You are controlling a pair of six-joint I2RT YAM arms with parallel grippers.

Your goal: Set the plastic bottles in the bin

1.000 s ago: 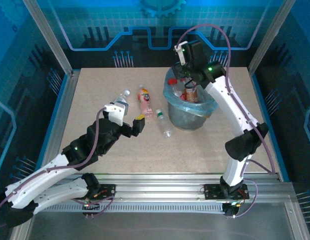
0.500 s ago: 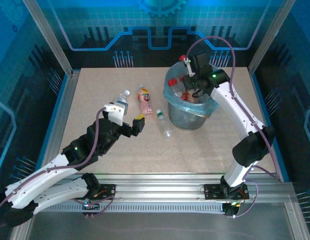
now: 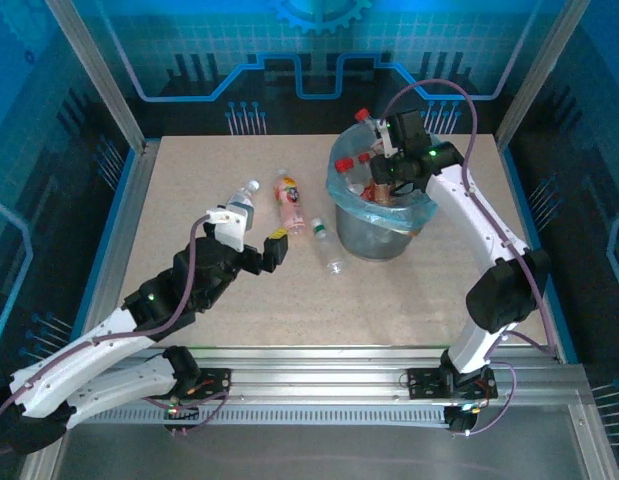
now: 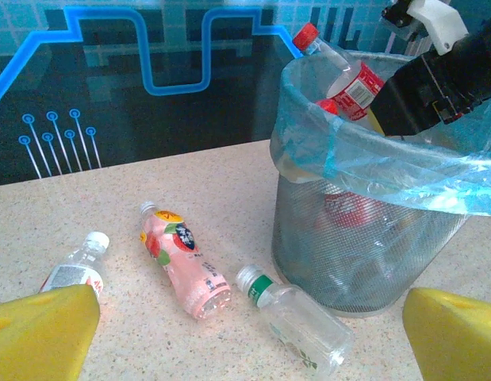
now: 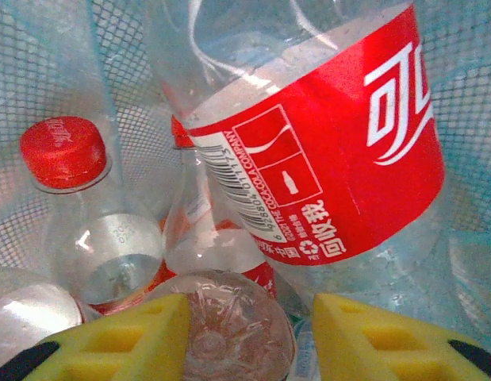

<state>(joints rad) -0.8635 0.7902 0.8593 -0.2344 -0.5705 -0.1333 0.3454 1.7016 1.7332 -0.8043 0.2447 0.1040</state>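
Three plastic bottles lie on the table left of the bin (image 3: 374, 238): a white-capped clear one (image 3: 244, 195), a pink one (image 3: 288, 202) and a clear one with a green band (image 3: 328, 250). My left gripper (image 3: 257, 232) hovers just in front of them, wide open and empty (image 4: 253, 321). The pink bottle (image 4: 182, 262) and the green-band bottle (image 4: 297, 321) lie beyond its pads. My right gripper (image 3: 385, 170) reaches into the bin, its jaws partly open (image 5: 249, 321). A bottle base (image 5: 229, 333) lies between them, touching the left pad, with a gap at the right pad. A red-label bottle (image 5: 324, 159) leans just ahead.
The mesh bin (image 4: 364, 254), lined with a light-blue bag, holds several red-capped bottles (image 5: 64, 151). One red cap (image 3: 361, 114) pokes above the rim. The right arm's black wrist (image 4: 435, 87) hangs over the bin. Metal frame rails border the table.
My right gripper has dropped from above the bin's far rim into its mouth, and its jaws have narrowed. A red-capped bottle now leans on the rim. The left arm has stayed put.
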